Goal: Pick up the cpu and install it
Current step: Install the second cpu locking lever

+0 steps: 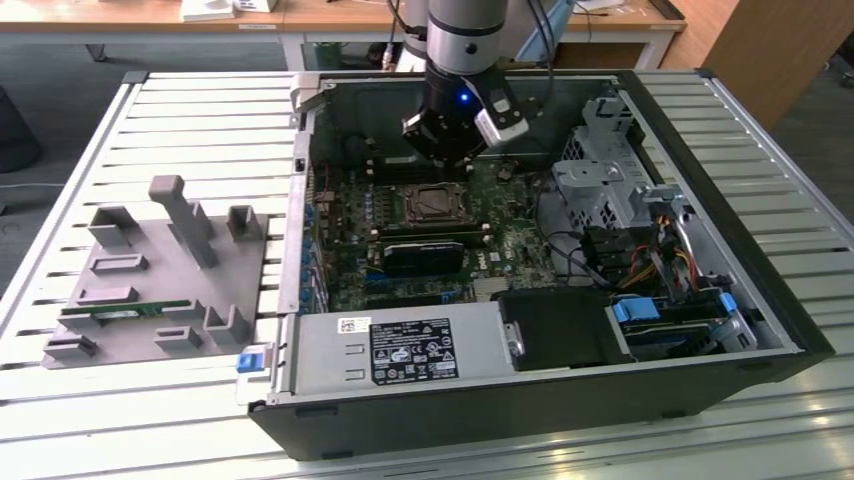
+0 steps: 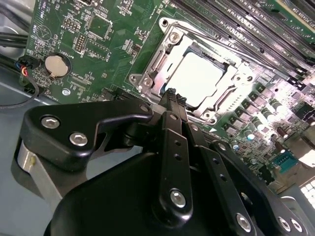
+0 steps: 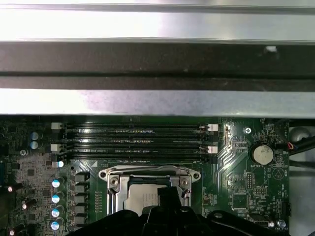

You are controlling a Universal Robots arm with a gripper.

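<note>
An open computer case (image 1: 747, 300) is laid on its side on a slatted metal table (image 1: 200, 110), with a grey moulded parts tray (image 1: 154, 275) placed beside it at the exterior view's left. Inside the case, the green motherboard (image 1: 400, 245) is exposed, and the arm (image 1: 465, 40) is reached down over its upper part. A power supply (image 1: 400, 350) is seated along the near wall of the case, and a black heatsink block (image 1: 416, 255) is mounted below the socket. In both wrist views, the metal socket frame (image 2: 162, 56) is seen around the cpu (image 2: 194, 81), whose shiny silver top is lying flat inside the socket. Empty memory slots (image 3: 135, 142) are lined up just beside the socket, and a coin battery (image 3: 262, 153) is fixed further along the board. The gripper (image 2: 174, 98) is held just above the cpu's edge, its fingertips (image 2: 170, 96) pressed together with nothing grasped between them.
</note>
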